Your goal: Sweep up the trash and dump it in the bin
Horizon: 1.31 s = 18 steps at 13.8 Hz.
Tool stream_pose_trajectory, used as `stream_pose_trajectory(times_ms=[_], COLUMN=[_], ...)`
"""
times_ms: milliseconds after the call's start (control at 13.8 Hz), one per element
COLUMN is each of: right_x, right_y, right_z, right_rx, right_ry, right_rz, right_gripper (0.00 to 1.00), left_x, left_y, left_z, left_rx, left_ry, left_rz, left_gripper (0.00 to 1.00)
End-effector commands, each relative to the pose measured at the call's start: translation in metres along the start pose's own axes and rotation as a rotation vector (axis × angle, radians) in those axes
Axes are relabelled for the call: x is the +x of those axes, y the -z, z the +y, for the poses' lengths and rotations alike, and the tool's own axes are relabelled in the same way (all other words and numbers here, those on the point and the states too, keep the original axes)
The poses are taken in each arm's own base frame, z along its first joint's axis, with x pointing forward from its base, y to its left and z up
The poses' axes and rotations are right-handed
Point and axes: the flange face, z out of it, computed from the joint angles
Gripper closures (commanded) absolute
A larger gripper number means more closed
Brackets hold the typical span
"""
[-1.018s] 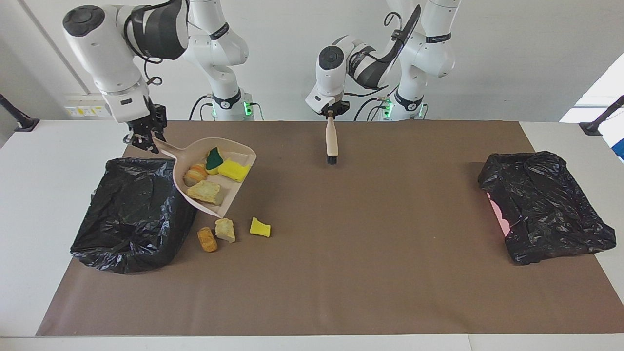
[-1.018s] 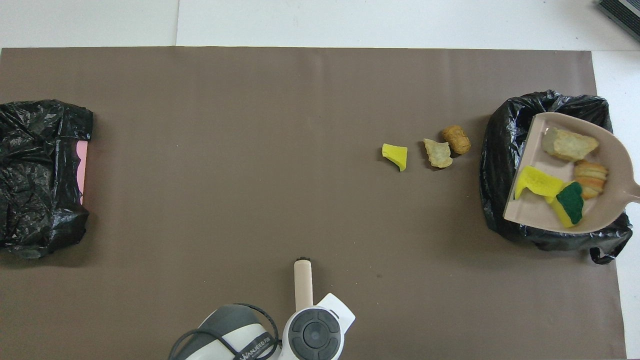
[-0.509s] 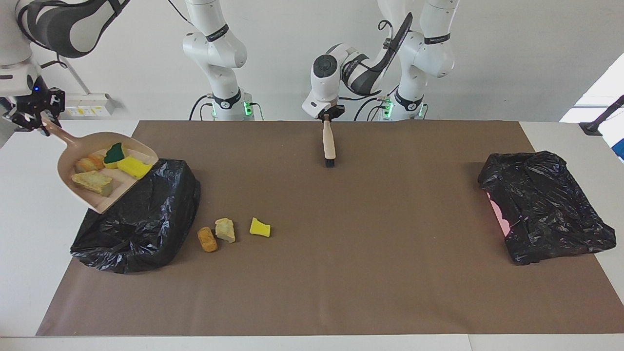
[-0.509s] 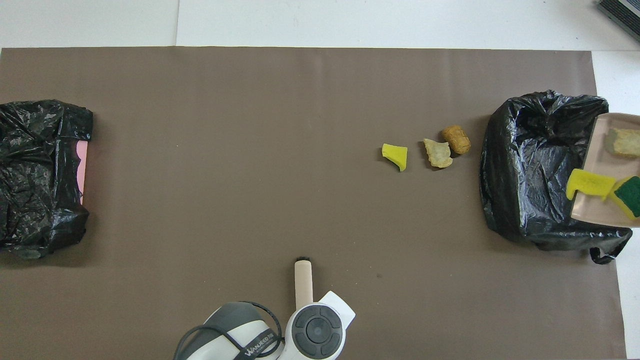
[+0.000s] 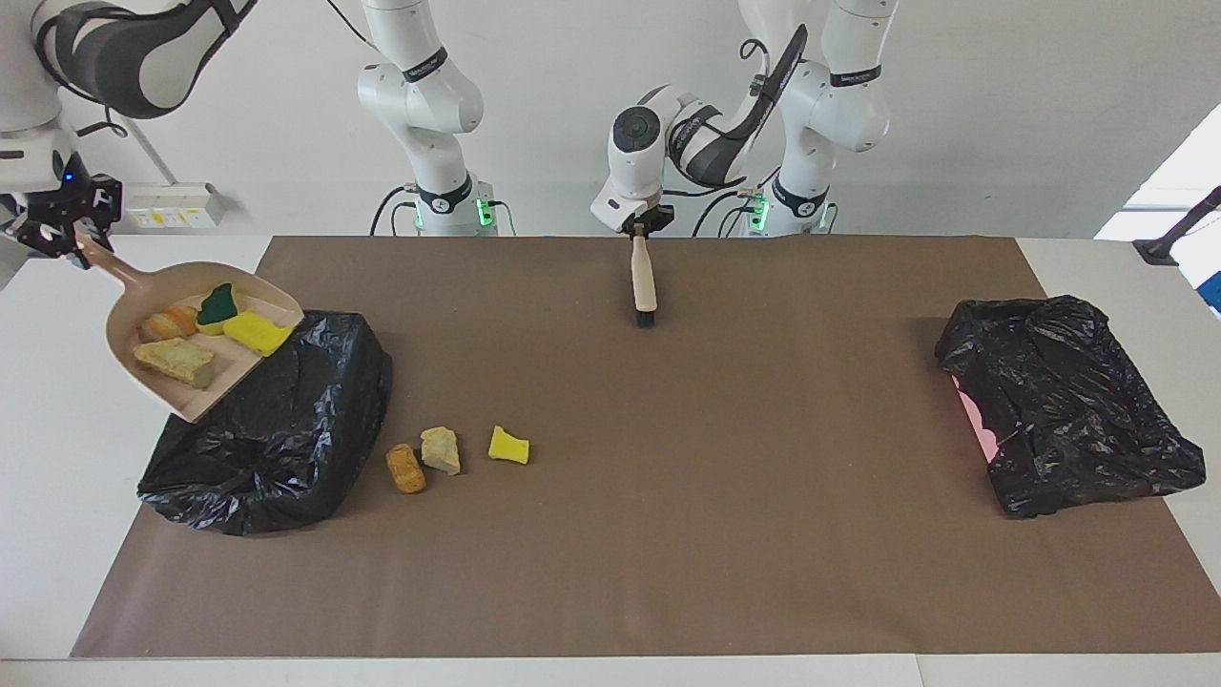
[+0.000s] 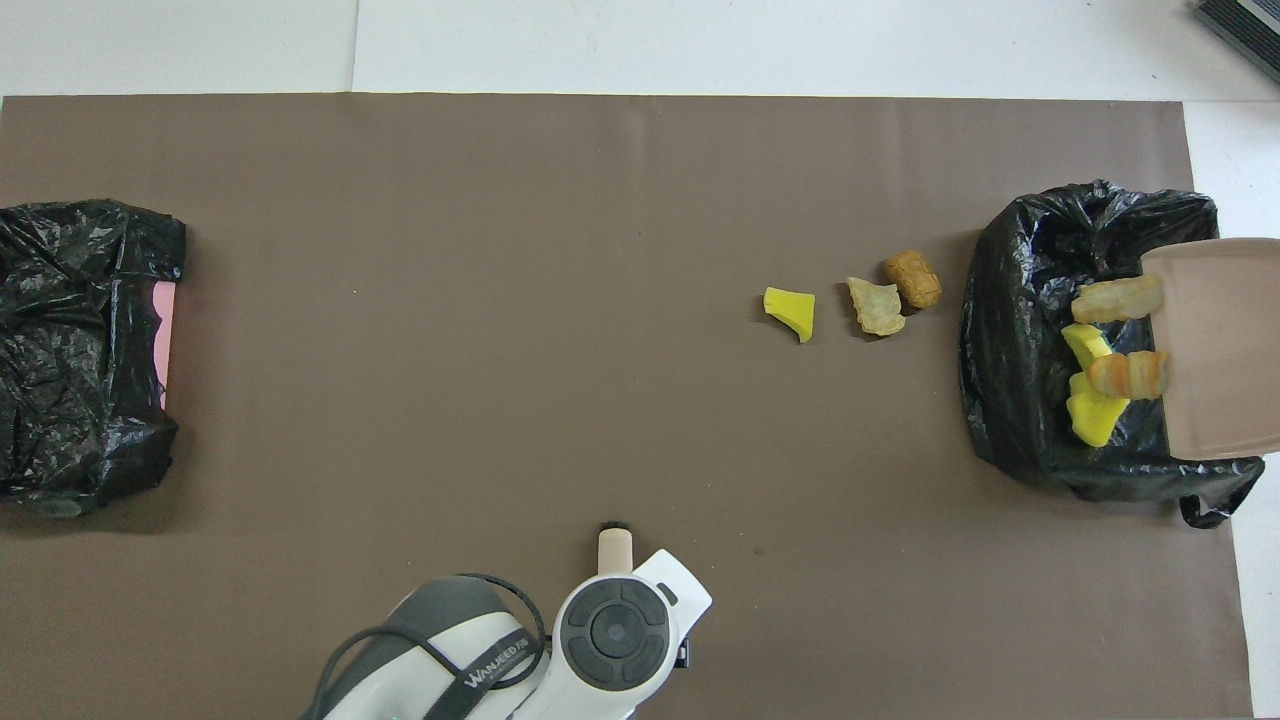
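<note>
While right gripper (image 5: 59, 234) clamps dustpan (image 5: 134, 358) handle over bin (image 5: 277, 429) — four scraps (image 5: 176, 355) at pan's lip, three on mat (image 5: 763, 477) beside bin. Left gripper (image 5: 641, 229) at brush (image 5: 645, 281) top — grip unclear.

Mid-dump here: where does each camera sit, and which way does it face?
Facing view: high across the table, looking at the robots; both arms show, right gripper holding the dustpan, left gripper at the brush.
Overhead view: above the robots' end, looking steeply down; only the left arm's wrist shows.
Shared: dustpan, brush, three loose scraps, both black bags.
</note>
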Motion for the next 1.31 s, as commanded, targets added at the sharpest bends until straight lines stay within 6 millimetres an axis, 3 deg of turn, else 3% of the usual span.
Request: stream_pose_trajectory(times_ms=[0, 218, 291, 436, 582, 800, 945, 1236], right_x=[0.004, -0.006, -0.018, -0.025, -0.007, 0.016, 0.039, 0.133], right_y=[0.006, 0.019, 0.034, 0.079, 0.109, 0.116, 0.117, 0.168], right_z=[0.003, -0.003, -0.014, -0.035, -0.044, -0.044, -0.041, -0.032], right_rx=[-0.018, 0.005, 0.027, 0.044, 0.052, 0.044, 0.061, 0.115], right_ry=[0.084, 0.092, 0.061, -0.004, -0.082, -0.206, -0.306, -0.54], right_rz=[-0.062, -0.108, -0.108, -0.086, -0.041, 0.124, 0.226, 0.322], right_gripper=[1.0, 1.0, 1.0, 1.0, 1.0, 1.0, 1.0, 1.0], left_x=[0.054, 0.1, 0.105, 0.113, 0.113, 0.101, 0.095, 0.09], left_y=[0.067, 0.165, 0.191, 0.239, 0.28, 0.324, 0.339, 0.353], left_z=[-0.038, -0.105, -0.123, -0.178, -0.227, -0.282, -0.312, -0.351], left_rx=[0.033, -0.027, -0.019, 0.012, 0.043, 0.038, 0.04, 0.038], left_ry=[-0.077, -0.09, -0.132, -0.201, -0.159, -0.175, -0.204, -0.203], left_rz=[0.101, 0.197, 0.183, 0.202, 0.238, 0.231, 0.219, 0.222], left_gripper=[0.0, 0.0, 0.0, 0.0, 0.0, 0.0, 0.0, 0.0])
